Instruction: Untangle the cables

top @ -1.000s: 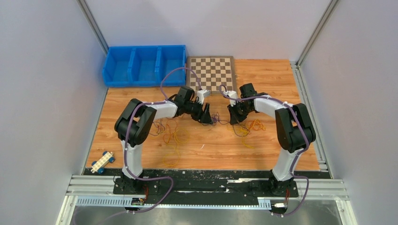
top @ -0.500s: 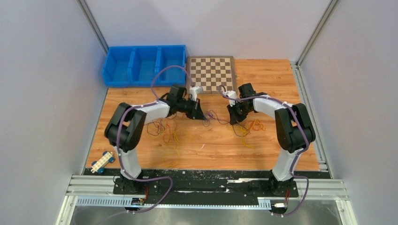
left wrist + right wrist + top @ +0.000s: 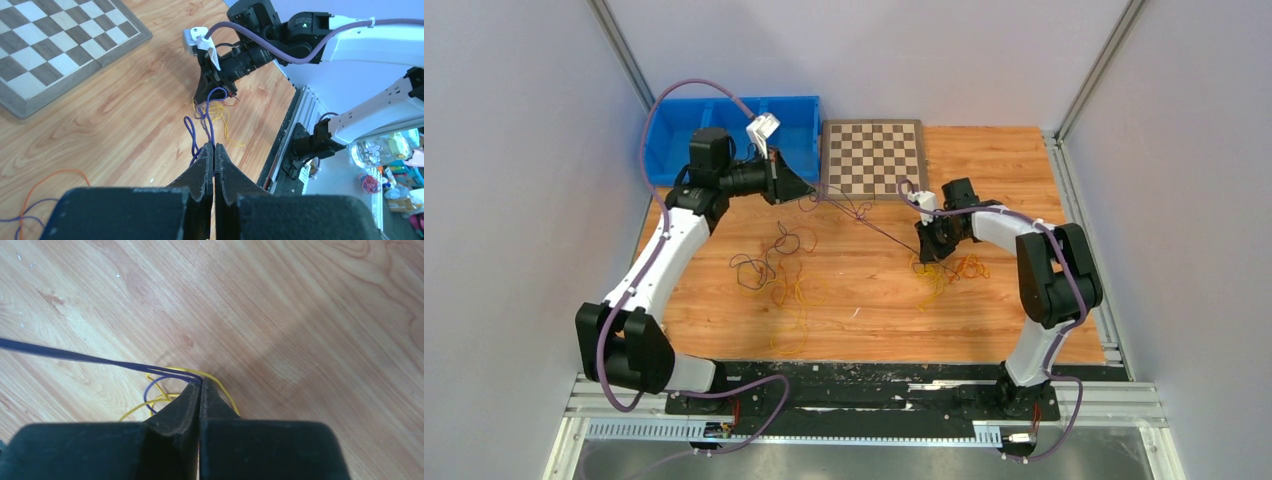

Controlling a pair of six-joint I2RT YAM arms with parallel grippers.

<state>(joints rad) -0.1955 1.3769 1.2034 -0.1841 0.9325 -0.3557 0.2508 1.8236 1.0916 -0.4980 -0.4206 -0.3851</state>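
A thin purple cable [image 3: 876,226] runs taut between my two grippers above the wooden table. My left gripper [image 3: 812,192] is shut on one end near the chessboard's near left corner; in the left wrist view the strands [image 3: 209,125] leave its closed tips [image 3: 214,146]. My right gripper [image 3: 924,254] is shut on the other end [image 3: 150,367], low over the table. Yellow cable [image 3: 222,385] loops under its fingertips. More cables lie loose: dark loops [image 3: 759,265], yellow squiggles [image 3: 796,298], and an orange-yellow bunch [image 3: 959,268].
A blue three-compartment bin [image 3: 674,150] stands at the back left, right behind the left wrist. The chessboard [image 3: 874,155] lies at the back centre. A small toy car [image 3: 643,346] sits at the near left edge. An orange cable [image 3: 50,176] curls below the left gripper.
The left gripper closed on the purple cable, then the arm swung back and left toward the bin, drawing the cable taut. The right gripper barely moved.
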